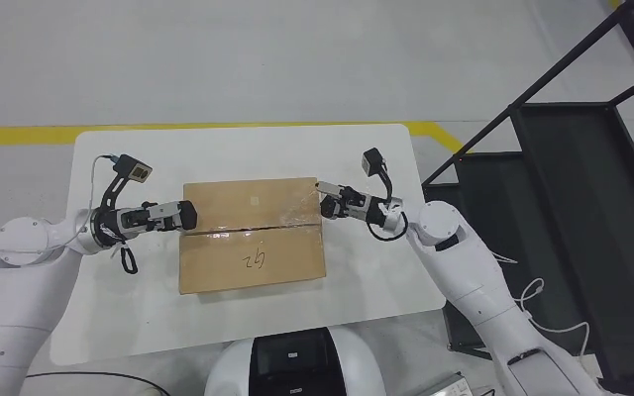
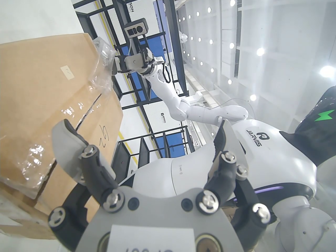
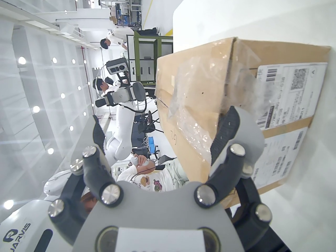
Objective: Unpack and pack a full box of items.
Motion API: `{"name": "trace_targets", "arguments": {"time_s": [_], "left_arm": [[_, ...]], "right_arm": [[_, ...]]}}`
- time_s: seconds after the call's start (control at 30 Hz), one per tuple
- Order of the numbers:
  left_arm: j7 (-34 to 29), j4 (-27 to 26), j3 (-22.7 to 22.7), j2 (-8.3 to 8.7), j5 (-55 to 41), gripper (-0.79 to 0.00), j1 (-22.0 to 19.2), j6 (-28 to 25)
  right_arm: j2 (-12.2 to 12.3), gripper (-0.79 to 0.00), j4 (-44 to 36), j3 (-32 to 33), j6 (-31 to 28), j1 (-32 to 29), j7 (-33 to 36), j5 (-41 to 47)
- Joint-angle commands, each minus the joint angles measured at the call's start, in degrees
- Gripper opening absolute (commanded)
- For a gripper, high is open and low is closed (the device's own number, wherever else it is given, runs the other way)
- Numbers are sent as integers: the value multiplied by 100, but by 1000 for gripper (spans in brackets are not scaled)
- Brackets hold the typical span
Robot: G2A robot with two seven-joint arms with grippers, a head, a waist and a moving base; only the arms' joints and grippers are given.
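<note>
Looking down from our side, we've got the white table (image 1: pixel 119 317) with the cardboard box (image 1: pixel 253 236) sitting in the middle of it, flaps shut, a scribble on the nearer flap. Left gripper (image 1: pixel 188 214) is right at the box's left end by the seam, jaws spread wide, nothing in them. Right gripper (image 1: pixel 322 203) sits at the right end, also spread and empty, next to some crinkled clear tape (image 3: pixel 183 100). Past the table's far edge runs a yellow floor line (image 1: pixel 35 135).
</note>
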Motion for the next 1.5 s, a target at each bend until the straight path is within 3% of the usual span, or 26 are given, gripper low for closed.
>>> {"name": "trace_targets", "arguments": {"time_s": [0.0,0.27,0.4,0.8,1.43,1.47], "left_arm": [[0,0,0,0,0,0,0,0],[0,0,0,0,0,0,0,0],[0,0,0,0,0,0,0,0],[0,0,0,0,0,0,0,0],[0,0,0,0,0,0,0,0],[0,0,0,0,0,0,0,0]], "right_arm": [[-7,0,-18,-7,-22,41,-25,-2],[-54,0,-10,-131,0,298,-65,-25],[-72,0,-49,-232,333,399,-22,-60],[20,0,-825,-39,1062,-81,232,50],[-212,0,-74,-719,1484,803,-236,113],[-221,-252,-46,-737,1490,826,-239,128]]}}
